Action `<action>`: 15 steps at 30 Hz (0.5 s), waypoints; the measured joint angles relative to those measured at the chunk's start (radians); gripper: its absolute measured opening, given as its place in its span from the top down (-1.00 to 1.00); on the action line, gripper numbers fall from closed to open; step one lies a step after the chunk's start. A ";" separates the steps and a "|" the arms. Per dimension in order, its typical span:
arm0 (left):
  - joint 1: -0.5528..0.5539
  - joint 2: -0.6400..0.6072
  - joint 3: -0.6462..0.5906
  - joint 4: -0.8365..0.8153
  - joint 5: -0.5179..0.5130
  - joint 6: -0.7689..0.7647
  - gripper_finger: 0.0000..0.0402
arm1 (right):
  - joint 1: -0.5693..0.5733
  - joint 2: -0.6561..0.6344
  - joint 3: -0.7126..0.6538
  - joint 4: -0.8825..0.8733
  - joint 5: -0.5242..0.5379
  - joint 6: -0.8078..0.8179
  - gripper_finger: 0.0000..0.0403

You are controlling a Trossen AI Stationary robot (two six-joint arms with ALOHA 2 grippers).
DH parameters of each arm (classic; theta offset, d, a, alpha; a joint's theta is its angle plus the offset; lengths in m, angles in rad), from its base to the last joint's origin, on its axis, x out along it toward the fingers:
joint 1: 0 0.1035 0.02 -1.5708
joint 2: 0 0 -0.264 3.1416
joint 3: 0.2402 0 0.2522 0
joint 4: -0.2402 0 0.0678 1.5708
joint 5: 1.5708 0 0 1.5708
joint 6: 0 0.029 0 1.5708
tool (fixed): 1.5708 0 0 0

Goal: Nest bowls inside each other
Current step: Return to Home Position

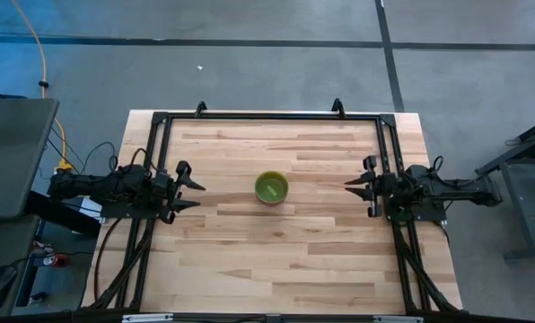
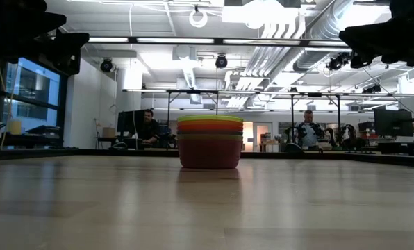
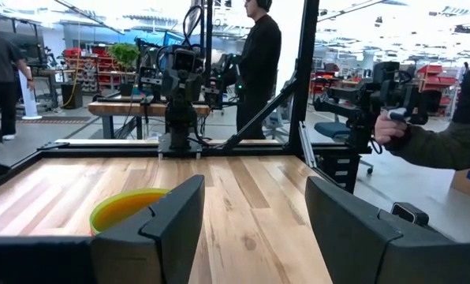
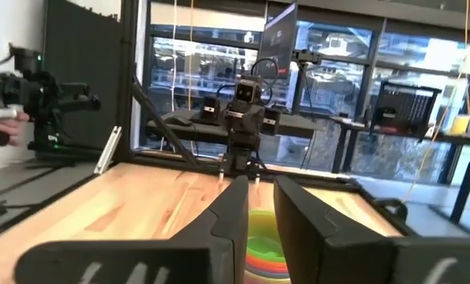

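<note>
The stack of bowls [image 1: 271, 188] is sitting on the middle of the wooden table [image 1: 276, 260], all nested into one pile. The green bowl [image 2: 210, 119] is lying on top, the orange bowl [image 2: 210, 127] is showing its rim just under it, and a pinkish bowl [image 2: 210, 154] is making up the wall at the bottom. I can pick out other colours between them, such as red.

Bare wood is running out from the stack on every side, with nothing touching it or standing near it. Both arms are keeping well apart from the stack. The left gripper [image 1: 194, 191] is hanging level with the stack by the table's left side, pointing at it, its fingers [image 3: 172, 225] about half open and holding nothing. The right gripper [image 1: 355, 186] is hanging opposite, by the right side, also aimed at the stack. Its fingers [image 4: 231, 213] are parted only a little, with a narrow slot between them through which the stack is showing, and they are holding nothing.

Farther out, a black frame [image 1: 267, 117] is running along the table's far edge and down both sides past the arms. Beyond the table, two people [image 2: 148, 128] are sitting in the room behind the stack.
</note>
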 joint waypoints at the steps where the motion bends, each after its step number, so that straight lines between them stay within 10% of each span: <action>1: 0.000 0.000 0.000 0.000 0.000 0.000 -0.05 | 0.000 0.000 0.000 -0.001 0.000 0.012 0.74; 15: 0.000 0.000 0.000 0.000 -0.010 0.000 -0.05 | 0.000 0.000 0.000 -0.112 -0.023 0.092 0.74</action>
